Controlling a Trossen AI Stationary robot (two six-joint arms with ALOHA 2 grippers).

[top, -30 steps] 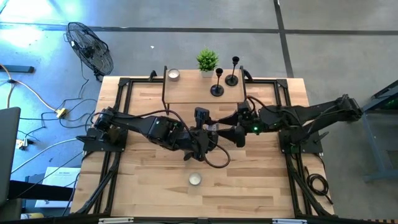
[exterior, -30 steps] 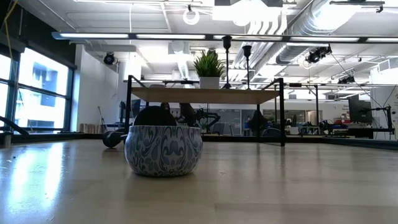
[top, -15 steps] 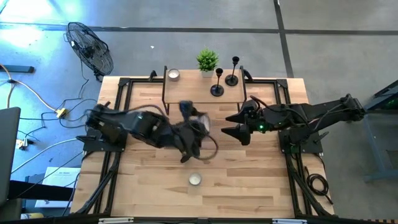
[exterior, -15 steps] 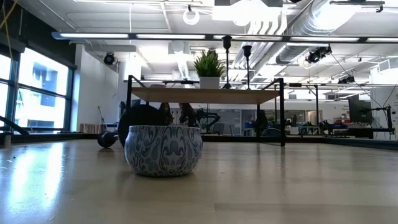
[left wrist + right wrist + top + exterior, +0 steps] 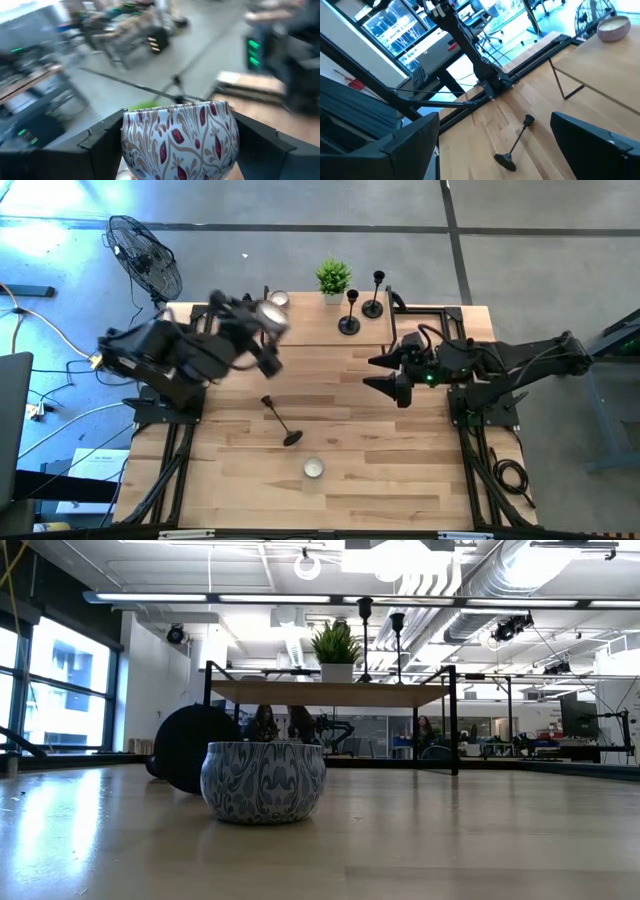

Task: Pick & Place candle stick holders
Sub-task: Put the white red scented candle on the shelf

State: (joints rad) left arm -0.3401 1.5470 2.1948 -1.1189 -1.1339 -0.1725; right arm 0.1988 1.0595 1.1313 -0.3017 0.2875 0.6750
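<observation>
One candlestick (image 5: 279,420) lies on its side mid tabletop (image 5: 400,460), base toward the near edge, cup end toward the shelf; nothing touches it. The right wrist view shows it too (image 5: 516,143), flat on the wood, stem slanted. The other two candlesticks stand upright on the small raised shelf (image 5: 310,330) at the far edge: one (image 5: 349,312) nearer the front of the shelf, one (image 5: 374,295) just behind and to its right, close but apart. In the low view both (image 5: 365,635) (image 5: 397,640) stand up on the shelf top beside the plant (image 5: 336,648).

Left tool (image 5: 268,320) is up over the shelf's left end, clamped on a patterned tealight tin (image 5: 180,137); the left wrist view shows the tin filling the gap between both fingers (image 5: 100,150). Blur on arm in high view. A white tealight (image 5: 279,299) sits on the shelf's left part, just beside that tool.

Right tool (image 5: 385,372) hangs over the tabletop's right half, right of the lying candlestick & well apart from it, fingers spread wide, holding nothing.

Another tealight (image 5: 314,469) sits near the tabletop's front, just right of the lying candlestick's base; the low view has its patterned tin (image 5: 263,781) close up w/ the candlestick's round base (image 5: 195,748) behind it
</observation>
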